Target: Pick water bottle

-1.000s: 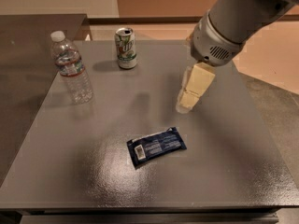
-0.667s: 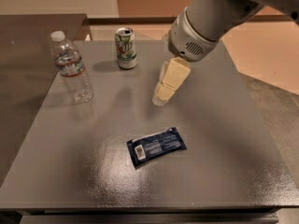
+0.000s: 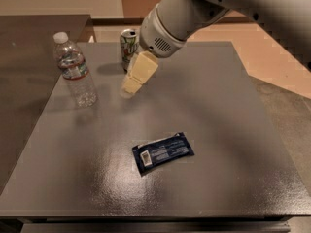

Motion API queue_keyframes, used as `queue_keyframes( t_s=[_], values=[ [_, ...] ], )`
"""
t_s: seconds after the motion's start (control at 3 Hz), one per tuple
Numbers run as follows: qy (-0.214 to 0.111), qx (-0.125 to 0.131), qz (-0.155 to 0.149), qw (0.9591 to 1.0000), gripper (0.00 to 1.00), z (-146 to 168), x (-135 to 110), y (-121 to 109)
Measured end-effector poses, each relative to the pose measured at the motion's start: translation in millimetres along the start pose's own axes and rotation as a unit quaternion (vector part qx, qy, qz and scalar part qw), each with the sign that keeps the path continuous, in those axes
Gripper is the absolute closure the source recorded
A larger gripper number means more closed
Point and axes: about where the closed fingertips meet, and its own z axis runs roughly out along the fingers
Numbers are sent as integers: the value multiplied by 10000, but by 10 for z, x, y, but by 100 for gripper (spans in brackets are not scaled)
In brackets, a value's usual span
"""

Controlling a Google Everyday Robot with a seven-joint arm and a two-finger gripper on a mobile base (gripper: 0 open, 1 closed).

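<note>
The hand (image 3: 130, 87) hung above the surface (image 3: 218, 106) in the upper middle of the frame; whether it was open or closed, I could not tell. The water bottle (image 3: 74, 71) stood upright left of it, near but apart.

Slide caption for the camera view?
Gripper above table, right of water bottle, partly hiding soda can; blue packet in front.

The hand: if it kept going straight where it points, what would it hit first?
Probably the table, just beside the water bottle; the hand points down-left near the can, but depth is unclear.
</note>
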Motion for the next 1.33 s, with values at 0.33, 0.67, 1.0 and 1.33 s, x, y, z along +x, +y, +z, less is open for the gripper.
queue_keyframes(
  t_s=[0.33, 0.67, 1.0, 1.33],
  values=[
    [-339, -162, 36, 9993, 0, 248, -271, -42],
    [-603, -305, 23, 9977, 0, 447, -520, -72],
    [-812, -490, -5, 9955, 0, 658, -740, -57],
    [-982, -672, -48, 9929, 0, 794, -917, -13]
  ],
)
